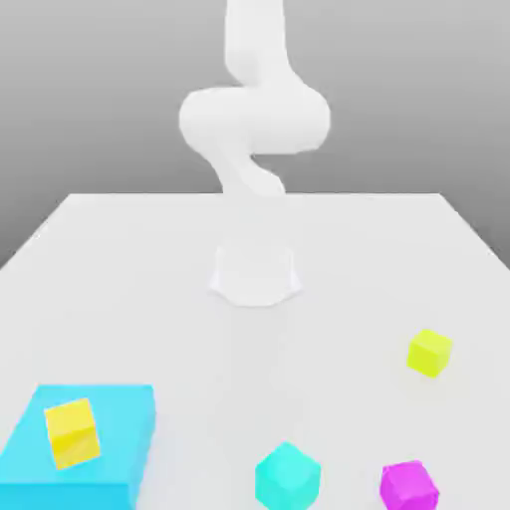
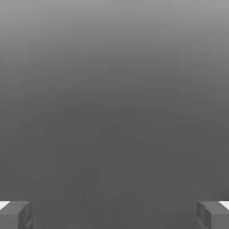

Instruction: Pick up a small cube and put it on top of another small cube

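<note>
The lime-yellow small cube (image 1: 429,353) rests on the white table at the exterior view's right. A turquoise small cube (image 1: 287,477) sits near the front edge, toward the middle. The white arm (image 1: 255,120) rises from its base (image 1: 256,273) at the table's centre and bends upward out of the frame. In the hand view my gripper (image 2: 114,214) is open: two grey fingertips (image 2: 17,214) stand far apart with nothing between them, against a plain grey background.
A large flat cyan block (image 1: 85,448) lies at the front of the exterior view's left with a golden-yellow cube (image 1: 73,432) on top. A magenta cube (image 1: 408,486) sits at the front right, beside the turquoise one.
</note>
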